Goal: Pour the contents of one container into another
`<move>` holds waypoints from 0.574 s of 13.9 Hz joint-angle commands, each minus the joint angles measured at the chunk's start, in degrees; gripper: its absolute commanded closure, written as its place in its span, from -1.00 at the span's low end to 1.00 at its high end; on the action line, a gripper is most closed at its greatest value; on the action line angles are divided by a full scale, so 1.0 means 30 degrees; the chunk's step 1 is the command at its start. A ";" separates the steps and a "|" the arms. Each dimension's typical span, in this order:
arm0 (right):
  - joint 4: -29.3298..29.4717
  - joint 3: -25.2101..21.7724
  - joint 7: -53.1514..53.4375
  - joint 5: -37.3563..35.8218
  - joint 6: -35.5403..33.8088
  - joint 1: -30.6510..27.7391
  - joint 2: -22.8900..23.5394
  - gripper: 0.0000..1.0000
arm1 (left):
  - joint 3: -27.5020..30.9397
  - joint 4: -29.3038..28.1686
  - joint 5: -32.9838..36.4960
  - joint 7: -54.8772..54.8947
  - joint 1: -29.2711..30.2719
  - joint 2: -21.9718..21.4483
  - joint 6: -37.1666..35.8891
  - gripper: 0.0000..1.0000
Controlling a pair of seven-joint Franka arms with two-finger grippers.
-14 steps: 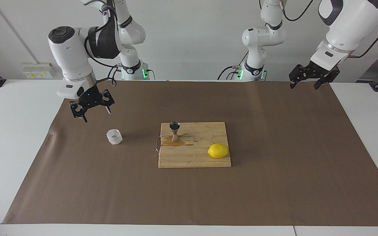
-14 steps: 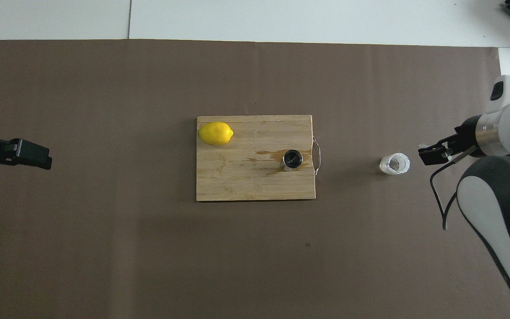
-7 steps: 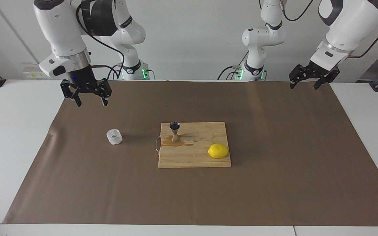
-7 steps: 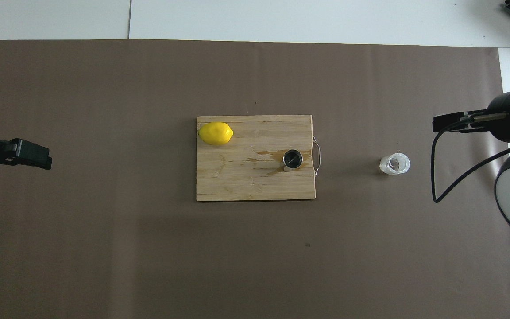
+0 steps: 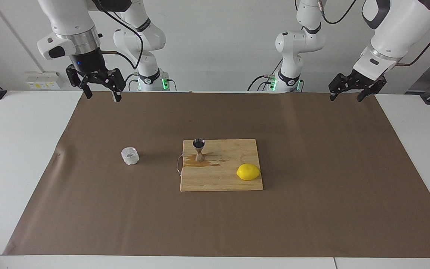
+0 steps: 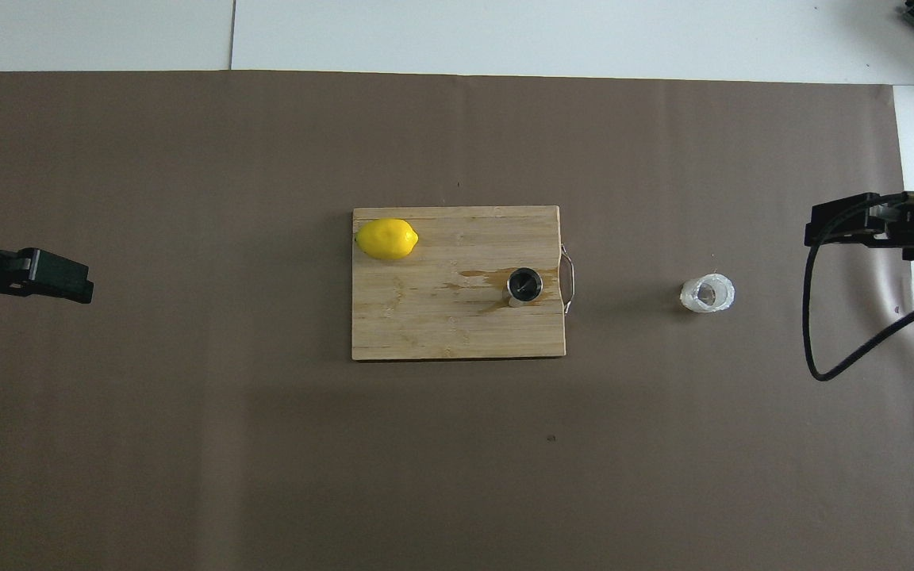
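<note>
My right pincer [image 5: 100, 90] hangs in the air with its black fingers spread wide and nothing between them, over the edge of the brown paper sheet [image 5: 312, 209] at the right arm's end of the desk [image 5: 13, 149]; my left pincer [image 5: 350, 92] waits raised over the sheet's edge at the left arm's end, its fingers likewise wide and empty.

The small squat cup [image 5: 130, 156], clear-whitish with a bumpy, textured wall, stands upright on the matte paper toward the right arm's end, well apart from the wooden cutting board [image 5: 233, 183]; the board is a pale rectangle with visible grain and a thin wire handle [image 5: 178, 164] on the edge that faces the cup.

The steel jigger [image 5: 199, 150], two shiny cones joined at a narrow waist, stands upright on the board near that handle edge, its round mouth open to the top; a brown wet stain [image 5: 200, 163] spreads on the wood around its foot.

A smooth yellow lemon [image 5: 248, 172] lies on the board at the corner toward the left arm's end, farther from me than the jigger.
</note>
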 commanded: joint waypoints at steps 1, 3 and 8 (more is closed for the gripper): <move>0.0565 0.0006 0.0267 0.0732 -0.1005 -0.0399 0.0508 -1.00 | -0.0136 -0.0334 0.0199 0.0124 0.0227 -0.0426 -0.0131 -1.00; 0.0389 0.0006 0.0267 0.0614 -0.1211 -0.0194 0.0390 -1.00 | -0.0136 -0.0334 0.0199 0.0124 0.0227 -0.0426 -0.0131 -1.00; -0.0197 0.0152 0.0064 0.0291 -0.1180 -0.0165 0.0097 -1.00 | -0.0136 -0.0334 0.0199 0.0124 0.0227 -0.0426 -0.0131 -1.00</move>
